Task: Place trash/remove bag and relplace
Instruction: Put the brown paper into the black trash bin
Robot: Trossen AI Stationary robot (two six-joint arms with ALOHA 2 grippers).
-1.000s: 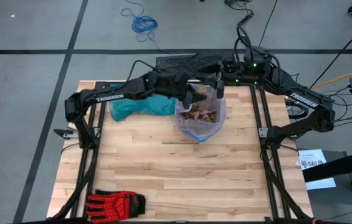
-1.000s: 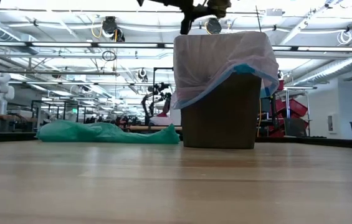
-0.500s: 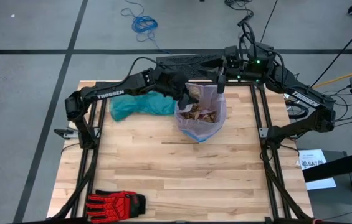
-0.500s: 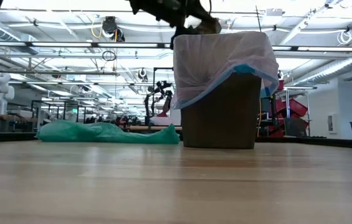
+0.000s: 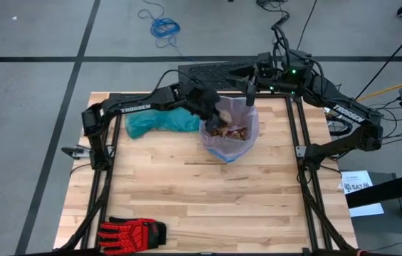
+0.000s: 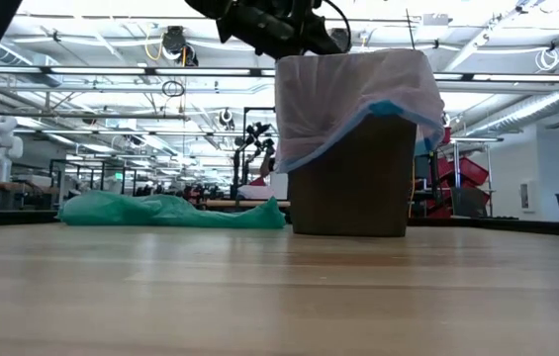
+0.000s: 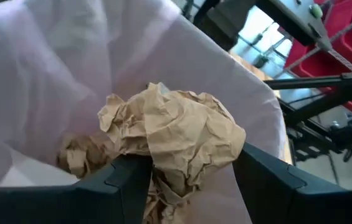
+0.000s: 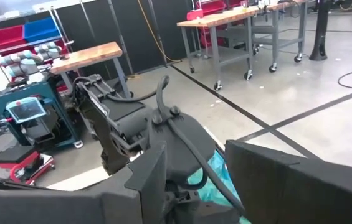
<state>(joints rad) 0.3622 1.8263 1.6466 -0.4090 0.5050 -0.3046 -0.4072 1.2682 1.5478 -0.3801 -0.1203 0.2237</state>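
While the left claw [image 7: 188, 171] still has crumpled paper [image 7: 176, 134] between its fingers inside the bag [image 5: 230, 135] lining the bin on the desk [image 5: 186, 192] — trash-placing looks nearly done — bag removal likely follows, needing a rim grip.

1. We see two dark, near-black arms, the left arm [image 5: 140, 107] and the right arm [image 5: 343, 117], built of angular segments.
2. Each carries white "TROSSEN" lettering along one link.
3. Green lights glow on the right arm's far housing.
4. Black cables loop from both arms.
5. The left claw [image 7: 188, 180] has broad, matte black fingers.
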